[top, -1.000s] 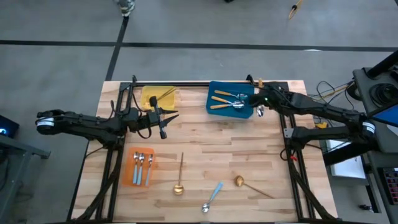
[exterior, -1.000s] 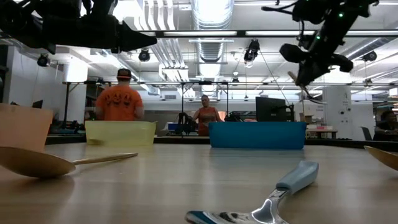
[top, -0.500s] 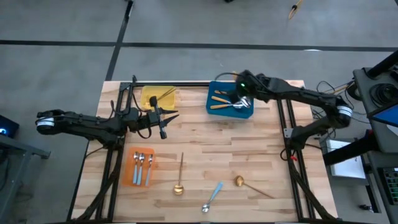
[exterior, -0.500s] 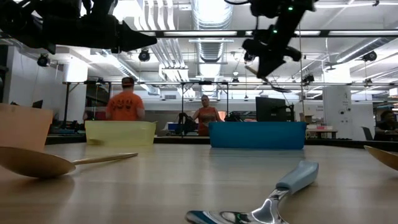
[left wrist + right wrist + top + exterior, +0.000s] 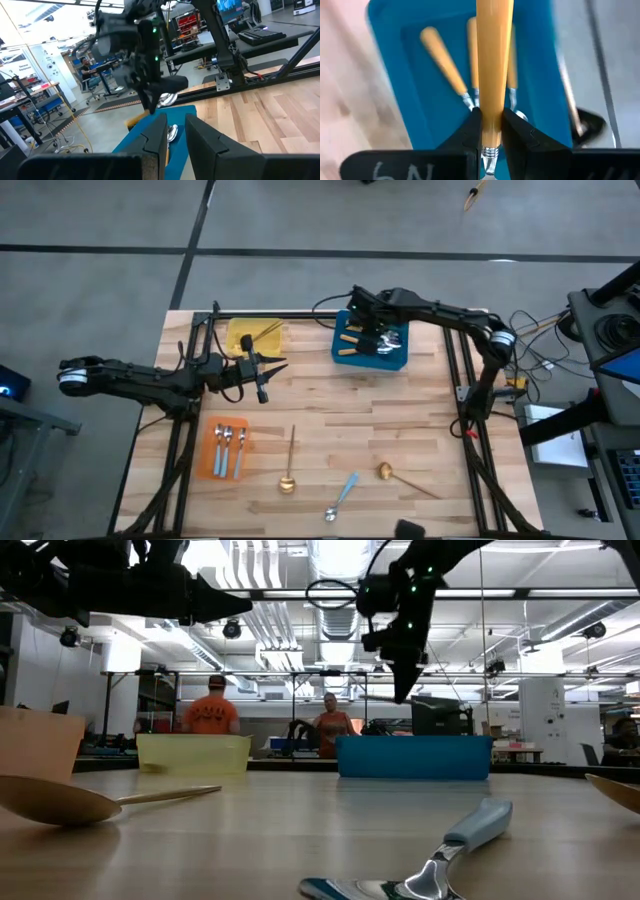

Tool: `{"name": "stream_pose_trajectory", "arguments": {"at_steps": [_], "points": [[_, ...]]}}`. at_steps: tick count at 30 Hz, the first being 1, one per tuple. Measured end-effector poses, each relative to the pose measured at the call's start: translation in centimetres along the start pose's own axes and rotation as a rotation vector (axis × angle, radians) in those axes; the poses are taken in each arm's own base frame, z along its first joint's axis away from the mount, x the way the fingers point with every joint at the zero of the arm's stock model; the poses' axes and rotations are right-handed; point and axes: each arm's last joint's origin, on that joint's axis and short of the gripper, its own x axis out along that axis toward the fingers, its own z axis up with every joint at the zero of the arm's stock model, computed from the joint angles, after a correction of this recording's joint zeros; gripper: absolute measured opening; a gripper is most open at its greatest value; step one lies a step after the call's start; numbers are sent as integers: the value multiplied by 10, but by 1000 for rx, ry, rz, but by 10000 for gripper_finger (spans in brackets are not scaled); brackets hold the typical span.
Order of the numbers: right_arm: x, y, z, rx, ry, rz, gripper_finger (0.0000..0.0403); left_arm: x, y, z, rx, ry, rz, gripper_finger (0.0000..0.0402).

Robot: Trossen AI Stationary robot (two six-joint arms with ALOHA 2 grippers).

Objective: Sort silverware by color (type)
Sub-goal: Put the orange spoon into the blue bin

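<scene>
Right gripper (image 5: 491,131) is clamped on an orange-handled spoon (image 5: 494,60), whose handle runs straight ahead from the jaws. Directly beneath it sits the blue tray (image 5: 410,90) holding more orange-handled spoons (image 5: 442,65). Left gripper (image 5: 175,137), nearly closed and empty, waits well apart.

Wooden tabletop (image 5: 420,420). Yellow tray (image 5: 238,338): gold spoons. Blue tray (image 5: 397,361): orange-handled spoons, right claw (image 5: 366,332) above it. Orange tray (image 5: 212,451): blue-handled spoons. Loose: two gold spoons (image 5: 289,462) (image 5: 400,476), one blue-handled spoon (image 5: 341,496). Left claw (image 5: 274,365) just beside the yellow tray.
</scene>
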Motion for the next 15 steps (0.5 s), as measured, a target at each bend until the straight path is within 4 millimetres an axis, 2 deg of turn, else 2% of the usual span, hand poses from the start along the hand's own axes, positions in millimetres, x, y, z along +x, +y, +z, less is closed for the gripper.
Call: {"name": "stream_pose_trajectory", "arguments": {"at_steps": [7, 15], "points": [[27, -5, -1, -296, 80, 79, 38, 0, 0, 0, 0, 0, 0, 51], [37, -12, -1, -344, 92, 87, 38, 0, 0, 0, -3, 2, -1, 51]]}}
